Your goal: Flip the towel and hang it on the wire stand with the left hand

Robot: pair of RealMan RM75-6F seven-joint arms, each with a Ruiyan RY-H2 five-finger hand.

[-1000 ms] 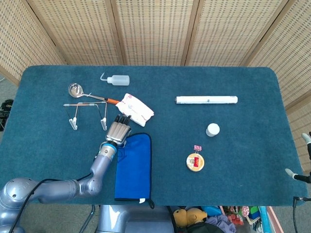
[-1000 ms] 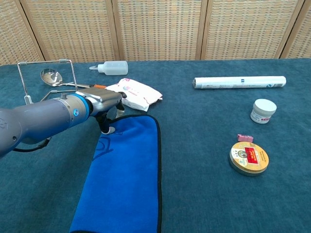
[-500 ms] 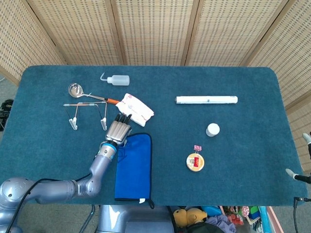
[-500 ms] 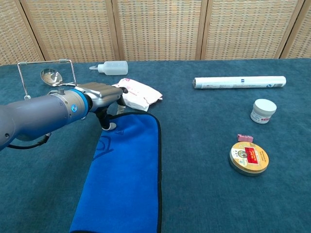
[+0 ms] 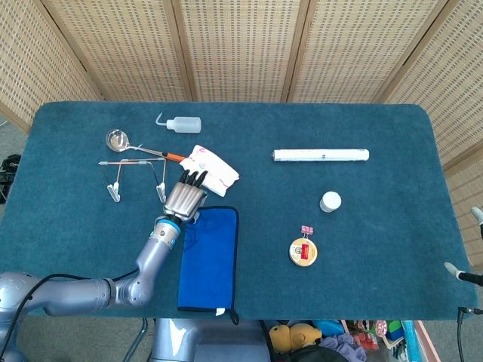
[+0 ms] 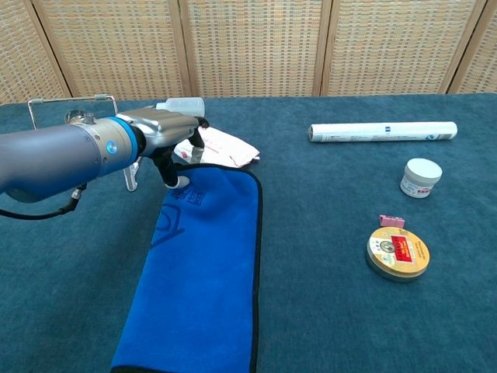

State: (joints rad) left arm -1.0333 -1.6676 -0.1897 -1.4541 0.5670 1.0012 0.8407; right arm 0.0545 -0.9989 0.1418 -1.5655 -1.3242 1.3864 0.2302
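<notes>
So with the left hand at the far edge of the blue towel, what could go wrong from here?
1. The left hand seems to hold only a corner of the blue towel; it may slip as the cloth lifts.
2. The white printed packet lies right beside that edge and could be dragged or knocked.
3. The thin wire stand looks light; the towel's weight might tip it.

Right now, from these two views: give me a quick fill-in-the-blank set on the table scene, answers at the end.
1. The left hand grips the far end of the ______ cloth towel.
2. The thin wire stand sits on the robot's ______ side of the towel.
3. The small pink binder clip lies just beyond the round ______ tin.
4. The long white tube lies ______ on the teal table.

Missing words: blue; left; gold; flat
</notes>
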